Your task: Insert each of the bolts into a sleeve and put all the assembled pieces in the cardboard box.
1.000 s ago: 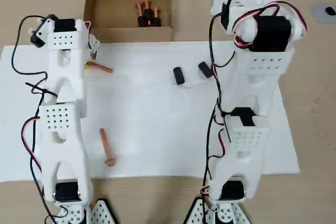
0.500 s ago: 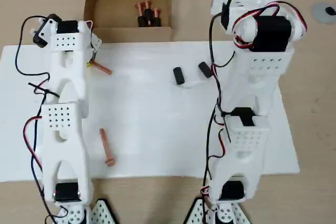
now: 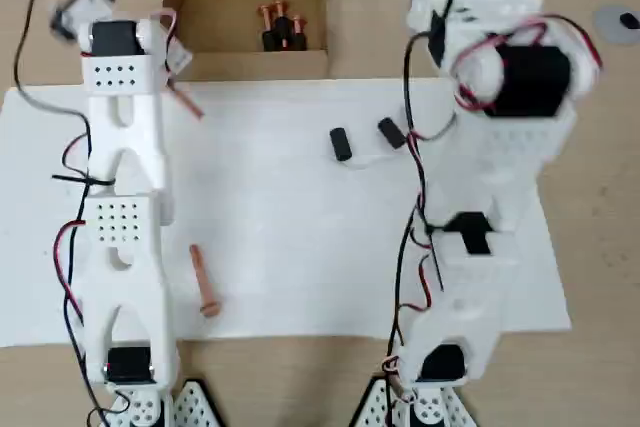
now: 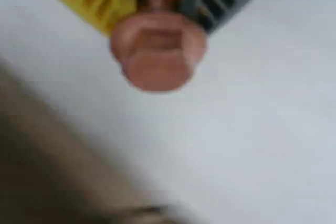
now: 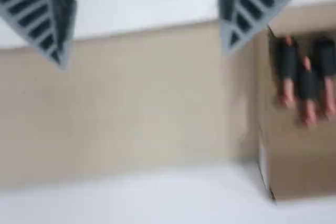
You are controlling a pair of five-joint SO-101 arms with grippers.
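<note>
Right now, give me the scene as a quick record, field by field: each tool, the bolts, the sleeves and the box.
left tool: shut on a bolt, just in front of the box's corner
right tool: open, nothing between its fingers
loose bolt: one, lying on the white sheet beside the left arm
sleeves: two black ones, apart, unfilled; the second lies nearer the right arm
cardboard box: holds what look like three assembled pieces, lying together
</note>
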